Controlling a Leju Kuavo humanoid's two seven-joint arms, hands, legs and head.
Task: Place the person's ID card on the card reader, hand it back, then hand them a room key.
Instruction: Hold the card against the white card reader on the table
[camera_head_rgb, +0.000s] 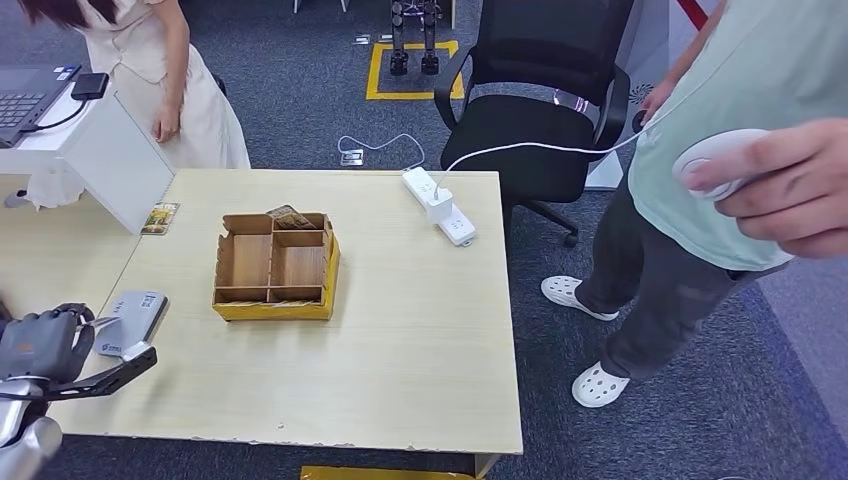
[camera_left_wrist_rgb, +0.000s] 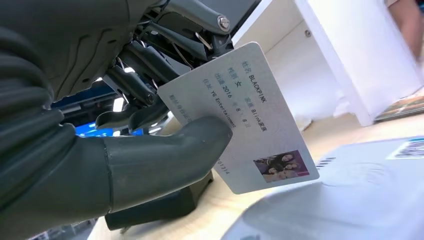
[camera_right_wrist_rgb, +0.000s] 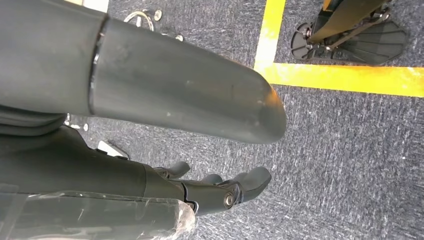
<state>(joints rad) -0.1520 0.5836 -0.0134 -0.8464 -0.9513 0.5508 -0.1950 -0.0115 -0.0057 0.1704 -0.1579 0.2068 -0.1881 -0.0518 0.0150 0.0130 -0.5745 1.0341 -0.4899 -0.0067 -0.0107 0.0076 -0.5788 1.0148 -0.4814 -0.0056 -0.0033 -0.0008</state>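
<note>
The worktop (camera_head_rgb: 400, 340) is pale wood laminate, matt, chipped along its near edge. On it, the compartment box (camera_head_rgb: 272, 268) looks like brown cardboard. The left robot hand (camera_left_wrist_rgb: 150, 155) is matt grey plastic; the ID card (camera_left_wrist_rgb: 250, 115) it pinches is smooth, slightly glossy plastic. The floor (camera_right_wrist_rgb: 350, 160) is rough grey carpet.

We find ourselves in an office used as a robot test space: grey carpet (camera_head_rgb: 300, 90) with yellow floor tape (camera_head_rgb: 405, 95), a black swivel chair (camera_head_rgb: 535, 110), a laptop (camera_head_rgb: 25, 95), light wooden desks (camera_head_rgb: 400, 330), a power strip (camera_head_rgb: 440, 205).

Head high; wrist cameras close
</note>
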